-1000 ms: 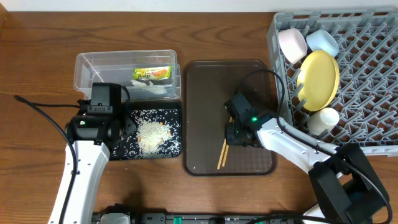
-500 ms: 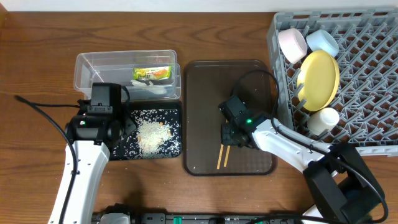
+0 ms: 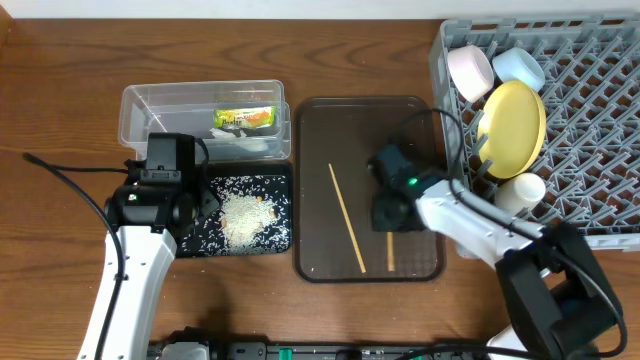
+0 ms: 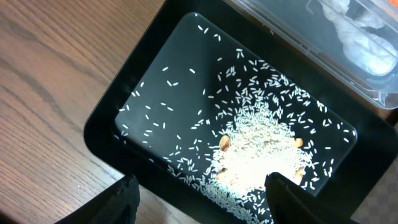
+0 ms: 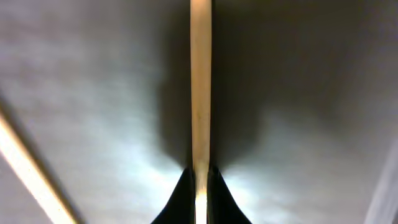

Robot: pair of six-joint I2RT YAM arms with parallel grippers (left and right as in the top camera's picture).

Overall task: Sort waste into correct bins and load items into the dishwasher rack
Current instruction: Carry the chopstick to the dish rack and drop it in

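Two wooden chopsticks lie on the brown tray (image 3: 320, 120). One chopstick (image 3: 347, 220) lies loose and diagonal. My right gripper (image 3: 389, 222) is shut on the other chopstick (image 3: 390, 252), which shows pinched between the fingertips (image 5: 200, 180) in the right wrist view (image 5: 200, 74). My left gripper (image 3: 203, 200) is open and empty (image 4: 208, 205) over the black tray (image 4: 112, 106) of rice (image 4: 258, 149). The clear tub (image 3: 170, 100) holds the snack wrapper (image 3: 246, 118) and white paper (image 4: 364, 43). The grey rack (image 3: 590, 150) holds the pink bowl (image 3: 469, 70), blue bowl (image 3: 519, 68), yellow plate (image 3: 513, 125) and white cup (image 3: 521, 190).
The brown tray sits between the black tray (image 3: 195, 245) and the rack. The rack's left wall (image 3: 450, 130) stands close to my right arm. Bare wooden table (image 3: 60, 90) lies to the left and front.
The two chopsticks lay together under my right gripper. Now one lies apart, diagonal to the left, and the right gripper has shifted right, shut on the other. The left arm has not moved.
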